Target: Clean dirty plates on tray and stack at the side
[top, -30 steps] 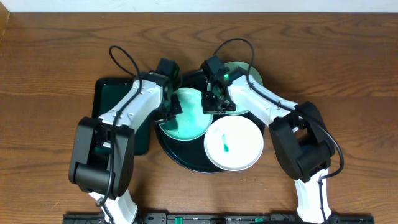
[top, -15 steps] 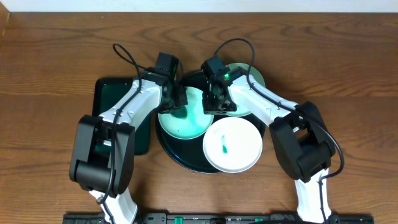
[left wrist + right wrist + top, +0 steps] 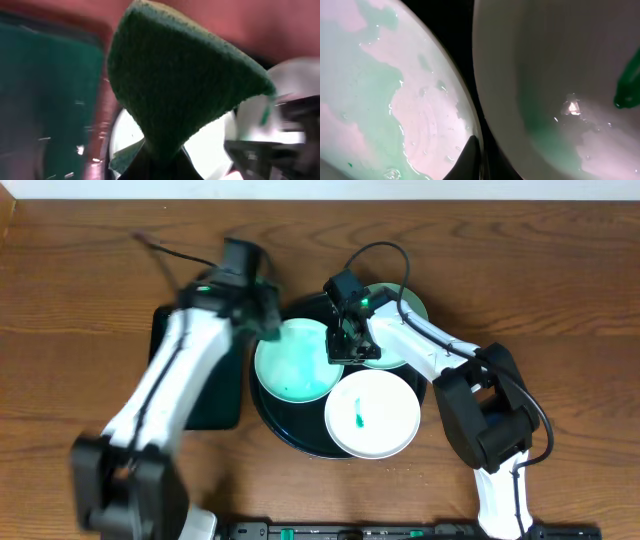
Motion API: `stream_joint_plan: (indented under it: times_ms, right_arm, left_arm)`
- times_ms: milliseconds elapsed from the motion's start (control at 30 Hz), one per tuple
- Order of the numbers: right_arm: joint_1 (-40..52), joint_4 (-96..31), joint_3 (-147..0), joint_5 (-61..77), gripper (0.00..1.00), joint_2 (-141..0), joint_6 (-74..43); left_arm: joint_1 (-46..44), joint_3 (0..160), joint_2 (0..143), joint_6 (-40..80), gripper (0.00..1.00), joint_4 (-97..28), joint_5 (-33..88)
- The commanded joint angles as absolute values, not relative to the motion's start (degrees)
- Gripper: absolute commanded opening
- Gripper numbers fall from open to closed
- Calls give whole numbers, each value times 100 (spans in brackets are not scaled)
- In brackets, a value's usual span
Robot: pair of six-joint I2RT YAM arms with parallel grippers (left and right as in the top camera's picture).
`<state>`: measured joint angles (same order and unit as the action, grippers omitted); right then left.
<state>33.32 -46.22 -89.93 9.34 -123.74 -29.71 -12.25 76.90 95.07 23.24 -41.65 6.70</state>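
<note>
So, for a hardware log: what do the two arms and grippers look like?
The left arm and right arm match: white link shells between bulky black joint housings. A black cable loops above each wrist. The left gripper and right gripper are black, with green lights.

My overhead camera looks straight down from high above, taking in the whole tabletop (image 3: 520, 260) and tray (image 3: 282, 423). My left wrist view faces down, very near the sponge (image 3: 175, 90). My right wrist view sits very close over the smeared plate (image 3: 385, 90), which overhead also shows.

wood table (image 3: 80, 260) carries black round tray (image 3: 297, 430) (glossy) and green tray (image 3: 224, 402).
</note>
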Motion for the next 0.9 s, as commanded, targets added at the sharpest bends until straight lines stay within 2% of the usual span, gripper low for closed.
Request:
stream_joint_plan:
  times_ms: [0, 133, 333, 600, 633, 867]
  right_arm:
    - [3306, -4600, -8923, 1017, 1, -12536, -2467]
    - [3317, -4604, -9028, 950, 1, -12348, -2292]
    - [3520, -4639, -9098, 117, 1, -11677, -2021]
    - [4421, -4788, -9098, -2873, 1, -10715, -1660]
    - [4674, -4831, -9098, -3647, 1, -10626, -1660]
    - [5642, -4930, -9098, -6252, 1, -10597, -1662]
  left_arm:
    - [-478, 7948, 8508, 2161, 7, -4609, 530]
    - [263, 7946, 8193, 1988, 8, -5234, 530]
    - [666, 7822, 8278, 1990, 7, -5505, 530]
    - [668, 7795, 8324, 1992, 7, -5478, 528]
    - [668, 7795, 8324, 1992, 7, -5481, 528]
    - [668, 7795, 8324, 1992, 7, -5485, 530]
